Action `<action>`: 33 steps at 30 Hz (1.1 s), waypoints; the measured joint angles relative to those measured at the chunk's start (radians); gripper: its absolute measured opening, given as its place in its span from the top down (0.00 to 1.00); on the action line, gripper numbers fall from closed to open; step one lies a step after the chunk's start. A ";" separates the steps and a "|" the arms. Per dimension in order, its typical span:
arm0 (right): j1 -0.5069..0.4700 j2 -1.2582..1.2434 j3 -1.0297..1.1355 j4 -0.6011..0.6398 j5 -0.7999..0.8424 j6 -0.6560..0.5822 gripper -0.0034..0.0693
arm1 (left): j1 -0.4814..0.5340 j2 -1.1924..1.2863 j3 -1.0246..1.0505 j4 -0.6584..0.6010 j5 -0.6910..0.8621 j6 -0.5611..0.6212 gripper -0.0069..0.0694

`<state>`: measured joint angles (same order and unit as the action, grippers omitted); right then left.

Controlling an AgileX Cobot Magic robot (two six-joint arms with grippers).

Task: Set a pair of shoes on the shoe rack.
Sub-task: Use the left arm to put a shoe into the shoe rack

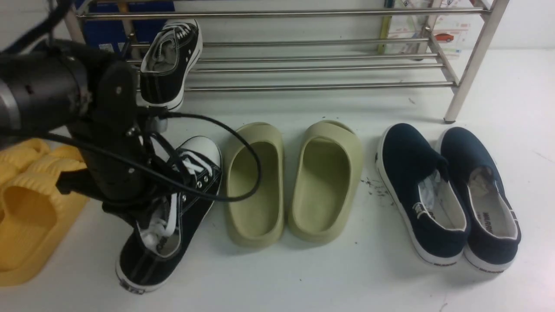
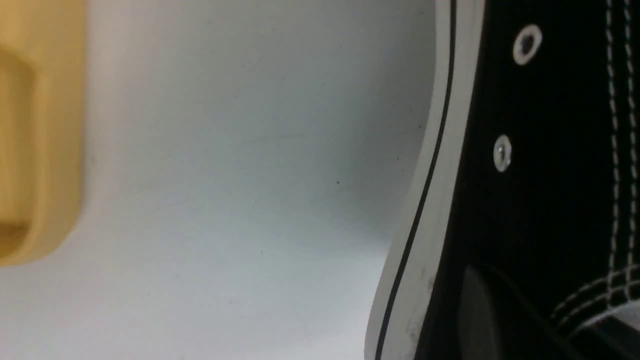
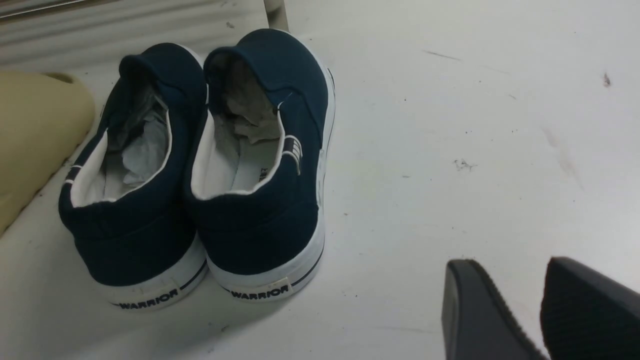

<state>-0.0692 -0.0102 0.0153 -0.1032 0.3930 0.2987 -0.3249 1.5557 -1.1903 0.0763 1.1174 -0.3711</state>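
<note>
The word "WARRIOR" stands in dark letters on the white heel strip of each of the navy slip-ons [image 3: 250, 235].

sneaker [image 1: 171, 60] on shoe rack [image 1: 303, 67] | second sneaker [image 1: 173, 212] held by left arm [image 1: 104, 130]

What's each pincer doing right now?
Left pincer: closed, holding a sneaker.
Right pincer: open, empty.

A scuffed white floor [image 1: 329, 281] with dark specks [image 1: 375, 186] meets a pale wall [image 1: 529, 21]
</note>
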 joint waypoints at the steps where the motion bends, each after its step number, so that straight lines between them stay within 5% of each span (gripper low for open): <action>1: 0.000 0.000 0.000 0.000 0.000 0.000 0.62 | 0.000 -0.014 -0.018 0.000 0.016 0.003 0.93; 10: 0.000 0.000 0.000 0.000 0.000 0.000 0.62 | 0.000 -0.075 -0.137 -0.028 0.026 0.008 0.93; 20: 0.000 0.000 0.000 0.000 0.000 0.000 0.62 | 0.007 0.125 -0.338 -0.076 -0.070 0.006 0.93; 33: 0.000 0.000 0.000 0.000 0.000 0.000 0.62 | 0.151 0.473 -0.749 -0.335 -0.069 0.112 0.93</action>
<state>-0.0692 -0.0102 0.0153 -0.1032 0.3930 0.2987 -0.1740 2.0283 -1.9389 -0.2586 1.0487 -0.2591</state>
